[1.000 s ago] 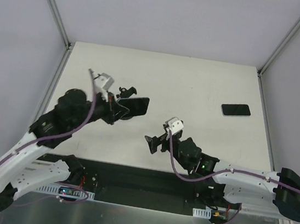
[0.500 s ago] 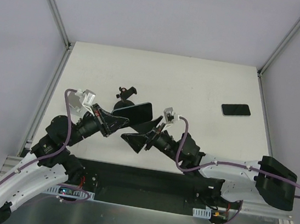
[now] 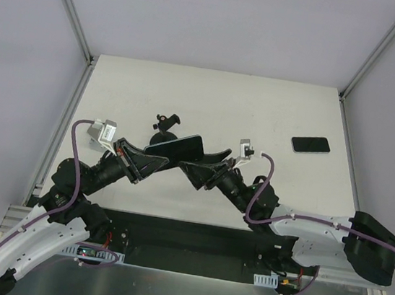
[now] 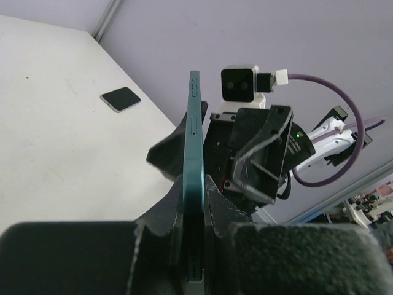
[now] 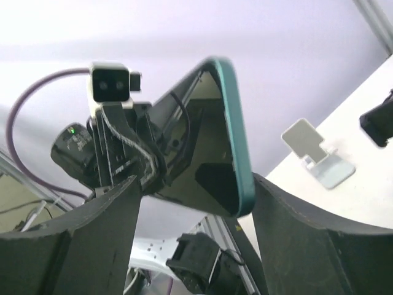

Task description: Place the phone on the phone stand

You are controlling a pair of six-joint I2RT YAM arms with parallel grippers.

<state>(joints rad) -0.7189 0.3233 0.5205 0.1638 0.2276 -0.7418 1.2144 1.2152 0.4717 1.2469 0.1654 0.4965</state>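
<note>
The phone (image 3: 183, 146), dark-screened with a teal edge, is held in the air above the table's near middle. My left gripper (image 3: 154, 155) is shut on its left end; in the left wrist view the phone (image 4: 193, 135) stands edge-on between the pinching fingers (image 4: 193, 184). My right gripper (image 3: 199, 161) is open, with its jaws on either side of the phone's right end. In the right wrist view the phone (image 5: 209, 135) lies close to the right-hand finger (image 5: 307, 239), with a wide gap on the other side. The phone stand (image 3: 165, 125) stands just behind the phone.
A second dark phone (image 3: 310, 144) lies flat at the table's right, and it also shows in the left wrist view (image 4: 120, 99). A small pale folded object (image 5: 316, 153) sits on the table in the right wrist view. Frame posts stand at the back corners.
My left gripper has moved only a little with the phone. My right gripper has swung up from the near middle and now has its open jaws around the phone's right end.
</note>
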